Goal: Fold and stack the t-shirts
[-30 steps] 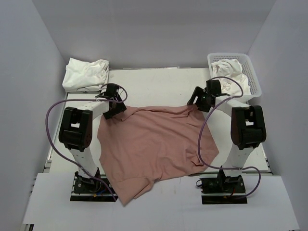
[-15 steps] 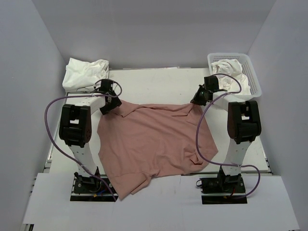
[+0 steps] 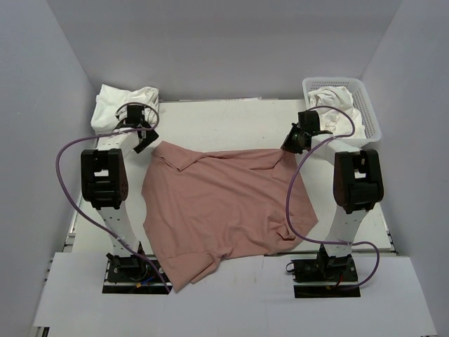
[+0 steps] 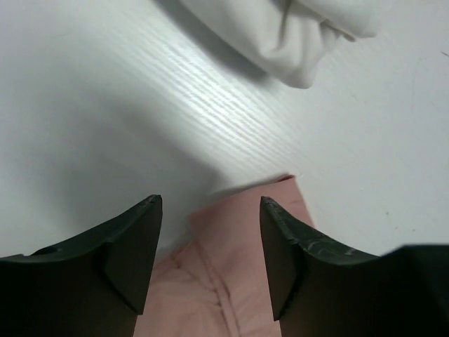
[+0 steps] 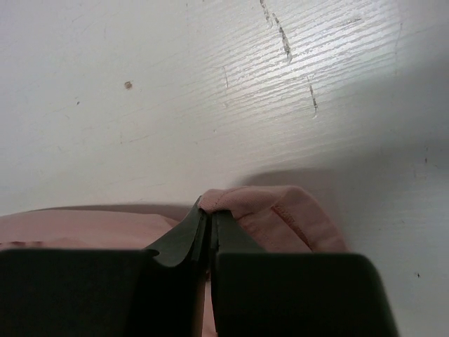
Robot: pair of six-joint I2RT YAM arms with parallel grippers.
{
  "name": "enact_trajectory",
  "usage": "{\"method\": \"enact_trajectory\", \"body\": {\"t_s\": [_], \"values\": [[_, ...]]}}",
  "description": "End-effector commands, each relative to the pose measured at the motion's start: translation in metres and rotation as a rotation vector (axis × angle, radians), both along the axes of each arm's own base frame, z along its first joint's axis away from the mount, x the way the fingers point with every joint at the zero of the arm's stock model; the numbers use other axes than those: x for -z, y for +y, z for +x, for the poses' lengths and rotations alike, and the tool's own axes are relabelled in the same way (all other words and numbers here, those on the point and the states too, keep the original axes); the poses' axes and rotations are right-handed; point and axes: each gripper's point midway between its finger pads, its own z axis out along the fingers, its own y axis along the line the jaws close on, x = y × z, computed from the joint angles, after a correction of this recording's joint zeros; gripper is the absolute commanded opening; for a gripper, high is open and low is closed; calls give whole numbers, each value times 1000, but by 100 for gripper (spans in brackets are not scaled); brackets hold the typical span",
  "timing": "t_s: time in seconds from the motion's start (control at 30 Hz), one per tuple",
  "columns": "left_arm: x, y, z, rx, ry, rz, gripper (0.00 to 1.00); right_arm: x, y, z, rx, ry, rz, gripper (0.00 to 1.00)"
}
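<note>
The dusty-pink t-shirt (image 3: 224,203) lies spread across the middle of the bench (image 3: 231,119). One sleeve trails over the near edge between the arm bases, a little farther in than a second ago. Its body is flatter than before, with a fold left near the far left corner.

At that corner the left gripper (image 3: 142,137) has let go. Half a second ago it sat on the cloth; now it has drawn off toward the far left, jaws released and wide apart. In its wrist view only the tip of the pink corner (image 4: 245,210) shows on the bench below the left gripper (image 4: 210,203).

At the far right corner the right gripper (image 3: 292,142) has barely shifted. Its jaws are clenched on a rolled edge of the shirt (image 5: 280,217), the cloth pinched at the right gripper (image 5: 209,214).

Beyond the left gripper a heap of white t-shirts (image 3: 123,109) sits at the far left. At the far right, a white basket (image 3: 370,111) holds another white t-shirt (image 3: 335,105).
</note>
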Motion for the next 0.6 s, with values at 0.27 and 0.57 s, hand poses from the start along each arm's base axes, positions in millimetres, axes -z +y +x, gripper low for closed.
{"method": "enact_trajectory", "body": {"t_s": [0.27,0.57], "values": [[20,-19,7,95,-21,-57,66,-21,0,7,-3,-63,-10,0],[34,-31,6,180,-1,-88,46,-19,-4,6,5,-54,-21,0]]}}
